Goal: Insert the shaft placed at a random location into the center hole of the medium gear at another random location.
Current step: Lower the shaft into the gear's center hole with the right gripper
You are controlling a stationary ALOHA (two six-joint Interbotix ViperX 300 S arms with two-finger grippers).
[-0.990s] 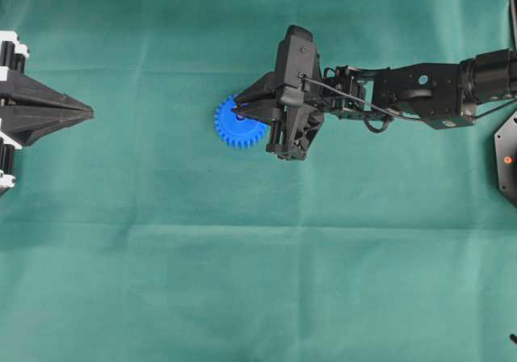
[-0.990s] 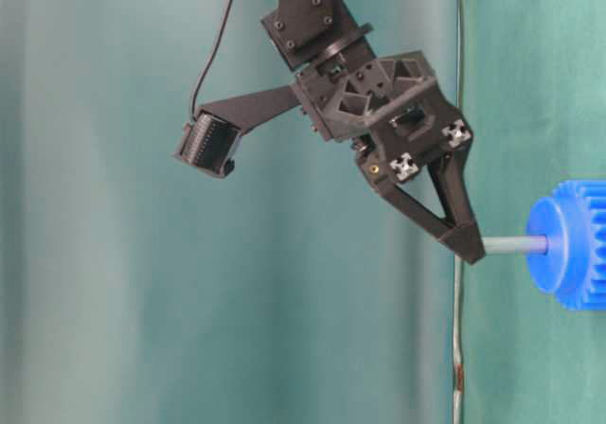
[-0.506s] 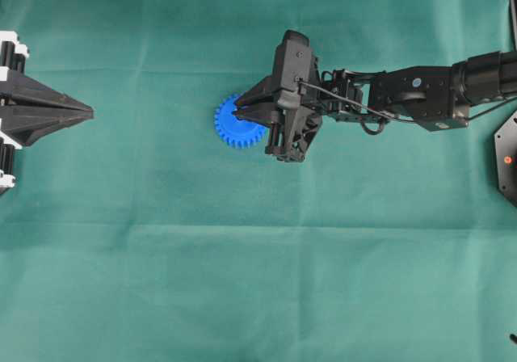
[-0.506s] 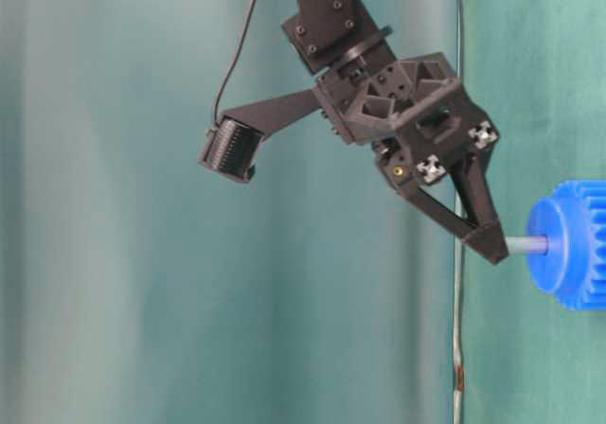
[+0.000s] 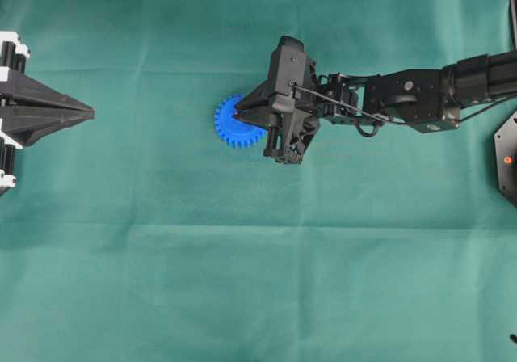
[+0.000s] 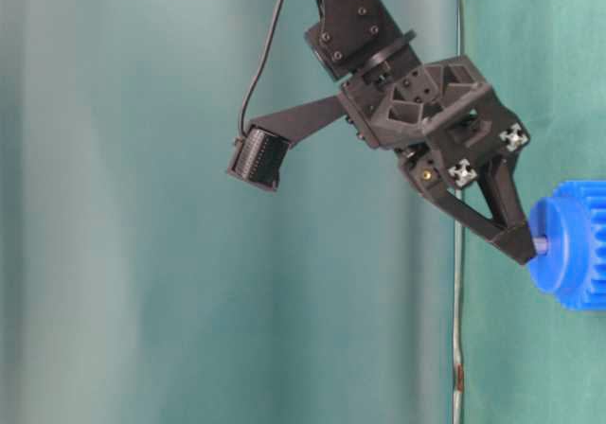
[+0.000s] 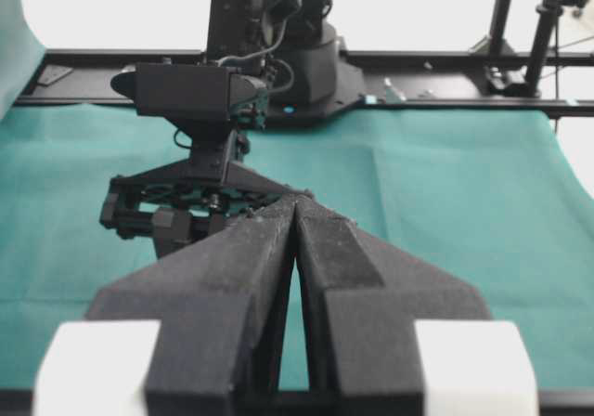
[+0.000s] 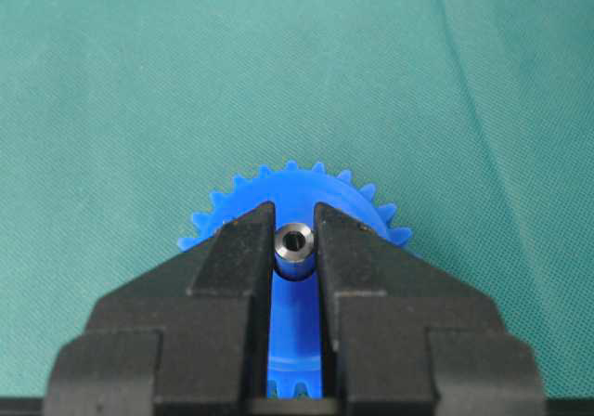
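We have the shaft (image 8: 294, 244) pinched between the two fingers of our right gripper (image 8: 294, 249), which is nearly closed, only as wide as the pin itself. We grip it just under its top end, so in the right wrist view its shiny round end shows between the pads, and the rest hangs free below to enter the gear (image 8: 293, 202). The gear lies flat on the green cloth (image 5: 258, 281), near the middle of the table, teeth outward and hub up, so its center hole faces the descending pin.

In the table-level view, which is turned on its side, the right gripper (image 6: 523, 249) comes in at a slant, its tips just short of the gear's (image 6: 568, 244) raised hub, and only a short stub of shaft (image 6: 540, 244) shows between them. We judge that most of the pin is in the hole, which we cannot see because the pin fills it. From overhead, the right gripper (image 5: 239, 118) sits over the middle of the gear (image 5: 230, 128).

We hold on because the pin may not be fully seated, and the tight grip keeps it lined up with the bore. The tilted approach keeps the fingers clear of the teeth.

Our left gripper (image 5: 85, 113) rests well apart at the left edge, fingers closed together on nothing, out of the way since one arm is enough here.
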